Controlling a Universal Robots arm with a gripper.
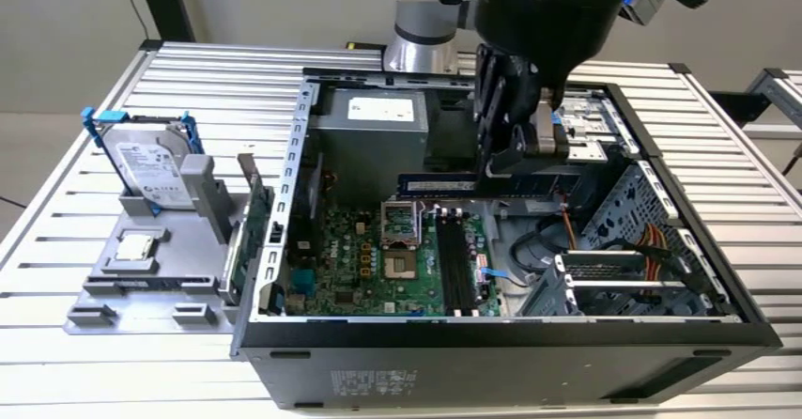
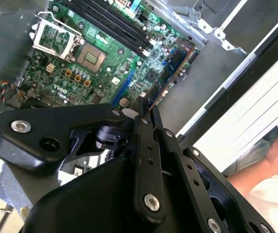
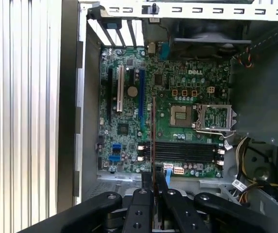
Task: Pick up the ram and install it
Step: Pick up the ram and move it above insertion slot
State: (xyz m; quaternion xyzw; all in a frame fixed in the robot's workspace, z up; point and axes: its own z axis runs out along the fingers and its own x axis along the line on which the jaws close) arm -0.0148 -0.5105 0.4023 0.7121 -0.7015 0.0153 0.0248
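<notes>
Both jaws pinch the ram (image 1: 439,184) above the motherboard (image 1: 357,269); clear of case walls (image 1: 297,175).

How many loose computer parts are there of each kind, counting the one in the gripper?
ram, held in the gripper: 1
hard drive in a blue frame: 1
green expansion card: 1
square silver chip: 1
Total: 4
</notes>
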